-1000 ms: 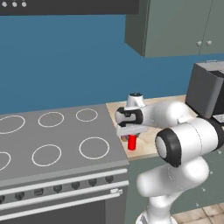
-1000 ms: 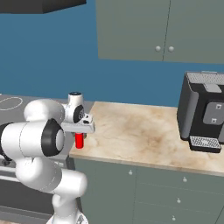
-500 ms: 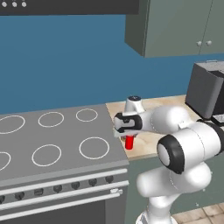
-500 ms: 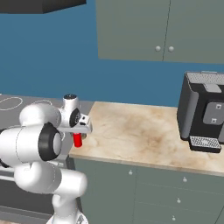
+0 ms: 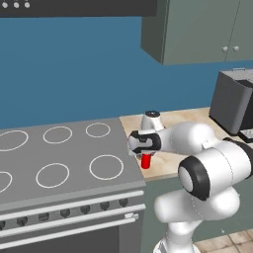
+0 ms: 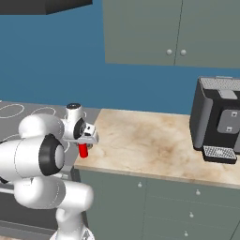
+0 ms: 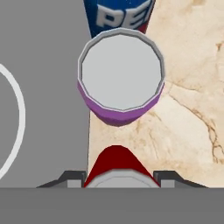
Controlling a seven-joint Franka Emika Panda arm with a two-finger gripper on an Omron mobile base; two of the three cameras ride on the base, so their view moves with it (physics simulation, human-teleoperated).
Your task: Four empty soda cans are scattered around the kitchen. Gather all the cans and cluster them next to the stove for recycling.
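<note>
Gripper point(image 7: 117, 180): closed around the small red soda can point(image 5: 146, 161), its dark finger tips on either side of the can's silver top.
Red can: upright over the beige marble counter point(image 6: 154, 145), just beside the right edge of the wide grey stove point(image 5: 69, 158).
Purple-pink can point(image 7: 120, 76): stands at the stove-counter seam, just beyond the red one.
Blue can point(image 7: 118, 15): directly behind the purple-pink can.
Black coffee machine point(image 6: 218, 124): far end of the counter, well apart.

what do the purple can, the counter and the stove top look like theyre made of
Purple can: seemingly metal, given its plain flat silver-grey lid, with a glossy purple painted wall.
Counter: looks like polished beige marble, judging by the brown veining.
Stove top: smooth matte grey, glass or metal, hard to tell; white burner rings drawn flush on it.
</note>
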